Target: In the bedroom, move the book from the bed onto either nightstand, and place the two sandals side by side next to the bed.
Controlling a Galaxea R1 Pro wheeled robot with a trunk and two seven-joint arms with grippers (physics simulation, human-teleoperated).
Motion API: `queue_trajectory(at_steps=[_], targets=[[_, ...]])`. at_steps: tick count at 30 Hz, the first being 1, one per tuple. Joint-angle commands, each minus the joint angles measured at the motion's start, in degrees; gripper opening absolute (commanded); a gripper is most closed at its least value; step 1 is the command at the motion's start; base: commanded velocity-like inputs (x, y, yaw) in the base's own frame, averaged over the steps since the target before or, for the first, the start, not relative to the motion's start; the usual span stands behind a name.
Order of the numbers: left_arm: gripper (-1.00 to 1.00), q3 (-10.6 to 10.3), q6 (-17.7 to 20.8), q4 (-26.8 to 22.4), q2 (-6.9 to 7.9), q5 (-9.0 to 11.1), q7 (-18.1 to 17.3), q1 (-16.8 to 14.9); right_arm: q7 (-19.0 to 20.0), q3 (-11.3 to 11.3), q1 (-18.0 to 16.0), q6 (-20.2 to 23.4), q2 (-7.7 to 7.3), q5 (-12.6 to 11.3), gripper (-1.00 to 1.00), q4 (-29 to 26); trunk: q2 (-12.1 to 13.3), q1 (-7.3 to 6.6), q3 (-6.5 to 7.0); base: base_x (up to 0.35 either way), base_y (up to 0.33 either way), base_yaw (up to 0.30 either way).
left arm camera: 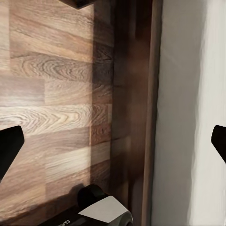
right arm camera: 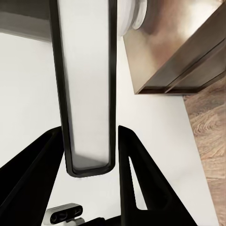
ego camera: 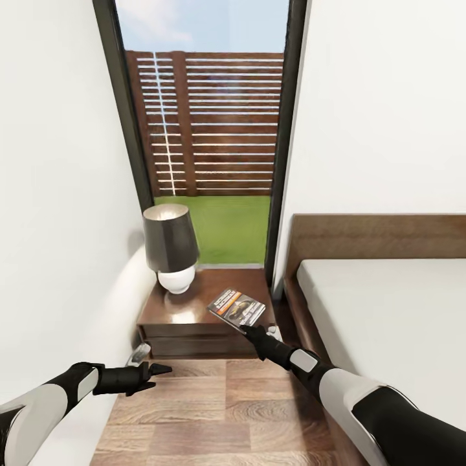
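Head view: right gripper (ego camera: 249, 329) clamped on the book (ego camera: 237, 307), held over the nightstand (ego camera: 194, 310) (lamp (ego camera: 170, 249) at rear), beside the bed (ego camera: 388, 310); left gripper (ego camera: 155, 371) above the floor (ego camera: 213, 414). Left wrist view: fingers (left arm camera: 9, 146) apart. Right wrist view: fingers (right arm camera: 129, 165) flank the book's edge (right arm camera: 87, 84).

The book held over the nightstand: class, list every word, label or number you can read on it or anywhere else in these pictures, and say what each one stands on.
Book cover, title lines above the picture: white lettering is there, but too small and blurred to read.
Left wrist view, dark band on an arm part at the picture's edge: pale marks, cut off and unreadable.
Lamp, nightstand, bed: no text shows.
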Motion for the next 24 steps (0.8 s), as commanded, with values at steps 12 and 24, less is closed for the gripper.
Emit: queue_trajectory(at_steps=[12,24], targets=[[1.00,0.43,0.50,-0.07,0.01,-0.41,-0.26,-0.02,0.16,0.37,-0.07,0.25,0.01,-0.65,-1.00,0.11,-0.03,0.01,-0.05,0.151,-0.013,0.000],[1.00,0.43,0.50,-0.04,0.01,-0.40,-0.29,-0.02,0.16,0.37,-0.07,0.25,0.01,-0.64,-1.00,0.11,-0.03,0.01,-0.05,0.139,-0.001,0.000]])
